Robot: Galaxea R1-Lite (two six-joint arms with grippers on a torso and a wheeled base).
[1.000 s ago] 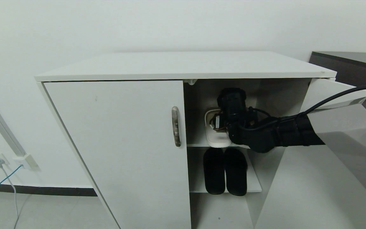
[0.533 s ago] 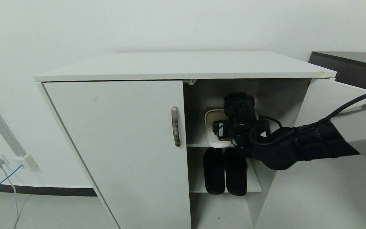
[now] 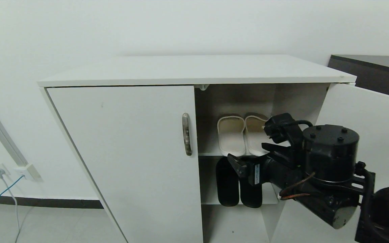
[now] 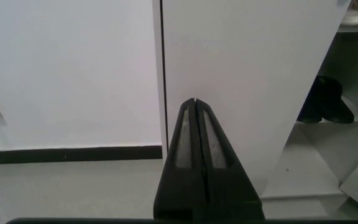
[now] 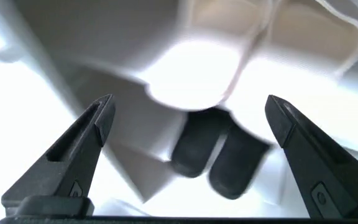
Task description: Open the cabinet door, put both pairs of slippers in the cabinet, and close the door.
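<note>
White cabinet [image 3: 194,69], its right door [image 3: 360,111] swung open. White slippers [image 3: 231,135] lie side by side on the upper shelf [image 3: 211,154], black slippers [image 3: 227,184] on the lower shelf [image 3: 269,199] — both pairs lengthwise, front to back. Just outside the opening hangs the right gripper [image 5: 189,102], fingers spread and empty, partly hiding the black pair; the left gripper [image 4: 194,107] is pressed closed.

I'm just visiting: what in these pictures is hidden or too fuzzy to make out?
Head view: the arm covers part of the black slippers and white slippers.
Head view: the closed left door hides what's behind it.
Right wrist view: beyond the right gripper, both pairs are blurred.
</note>
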